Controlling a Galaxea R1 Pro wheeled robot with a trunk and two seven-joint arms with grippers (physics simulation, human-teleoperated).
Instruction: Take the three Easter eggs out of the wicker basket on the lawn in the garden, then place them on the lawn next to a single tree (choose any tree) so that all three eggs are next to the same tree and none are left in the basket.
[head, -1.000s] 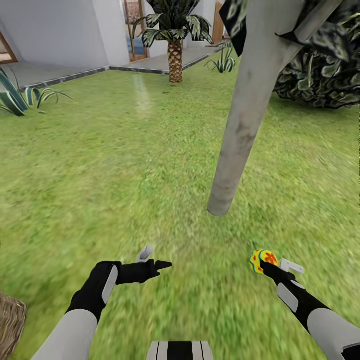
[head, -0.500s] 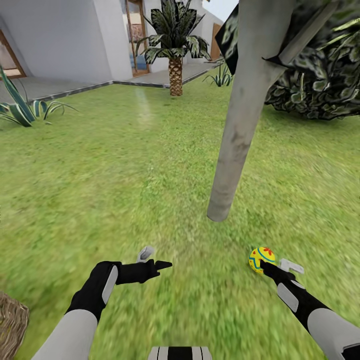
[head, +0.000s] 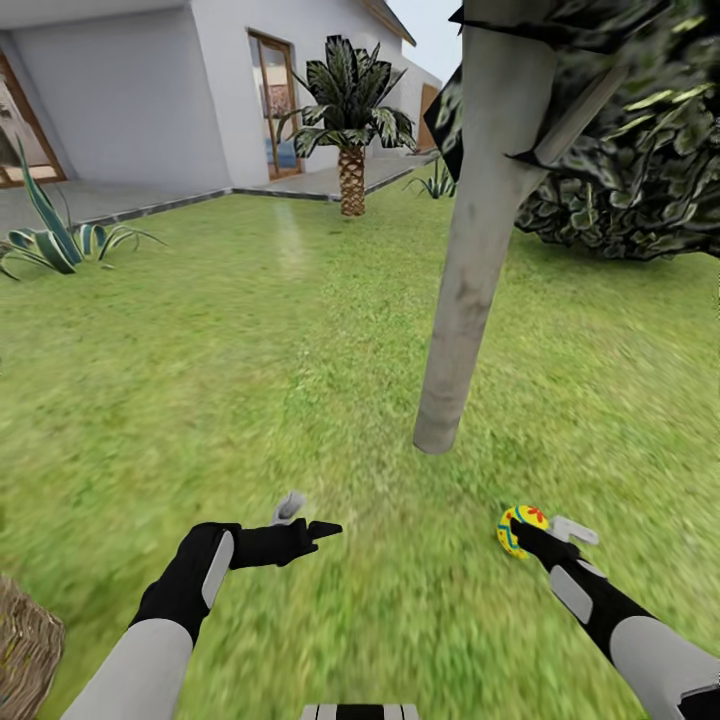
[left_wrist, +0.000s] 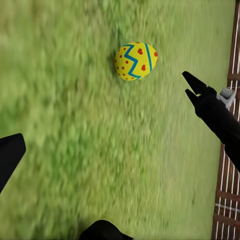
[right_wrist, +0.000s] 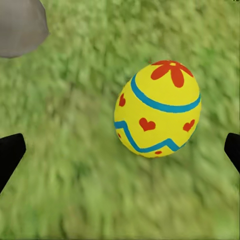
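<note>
At the head view's lower left edge the wicker basket (head: 22, 650) is cut off — its inside is hidden, so any eggs left in it cannot be counted. The left gripper (head: 300, 518) hovers over the lawn (head: 200, 330), fingers spread and empty. Further right, the Easter egg (head: 521, 528) lies on the grass near the foot of the tree (head: 470, 270), beyond the right gripper's (head: 545, 530) spread fingers, neither touching it. It looks smooth, rigid and rounded — likely to roll; pinch across its widest middle.

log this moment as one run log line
stage: egg placing | right gripper: open, Easter egg on lawn near tree trunk | left gripper: open, empty
</note>
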